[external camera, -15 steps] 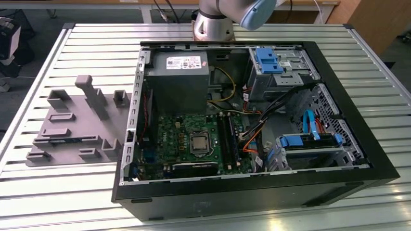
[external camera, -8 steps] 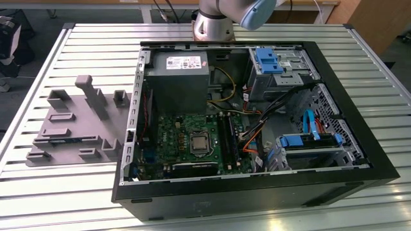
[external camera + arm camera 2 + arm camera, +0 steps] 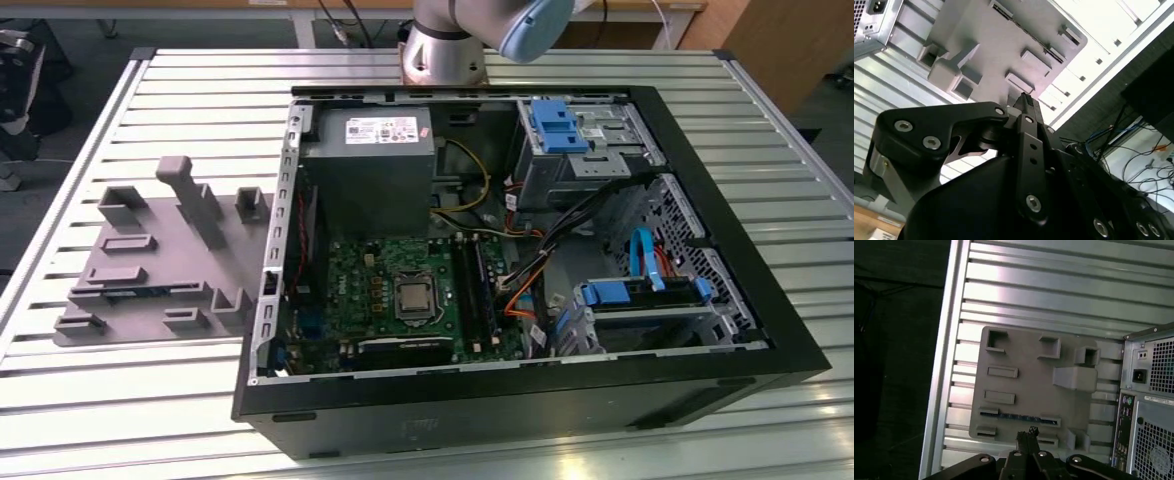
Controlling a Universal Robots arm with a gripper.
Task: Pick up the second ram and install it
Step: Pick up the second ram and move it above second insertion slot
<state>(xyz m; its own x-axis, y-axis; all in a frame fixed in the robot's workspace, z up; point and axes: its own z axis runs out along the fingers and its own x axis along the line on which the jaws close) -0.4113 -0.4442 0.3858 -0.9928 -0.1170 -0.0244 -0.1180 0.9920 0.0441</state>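
Observation:
The second ram (image 3: 1019, 417) is a thin blue-green stick standing on its long edge on the grey fixture plate (image 3: 1029, 355), held between two small end blocks. The exterior view shows the same ram (image 3: 140, 291) on the plate's near side, to the left of the open computer case (image 3: 534, 400). My gripper (image 3: 1027, 433) hangs well above the plate, its fingertips lining up close to the ram in the first wrist view. Both wrist views show the two fingers pressed together with nothing between them, tips (image 3: 1024, 98) pointing at the plate.
Inside the case, the green motherboard (image 3: 387, 290) carries long black slots (image 3: 475, 290) beside the processor socket. A grey power supply (image 3: 367, 165) and blue drive-bay clips (image 3: 554, 125) fill the far end. The slatted metal table (image 3: 160, 410) drops off past the plate.

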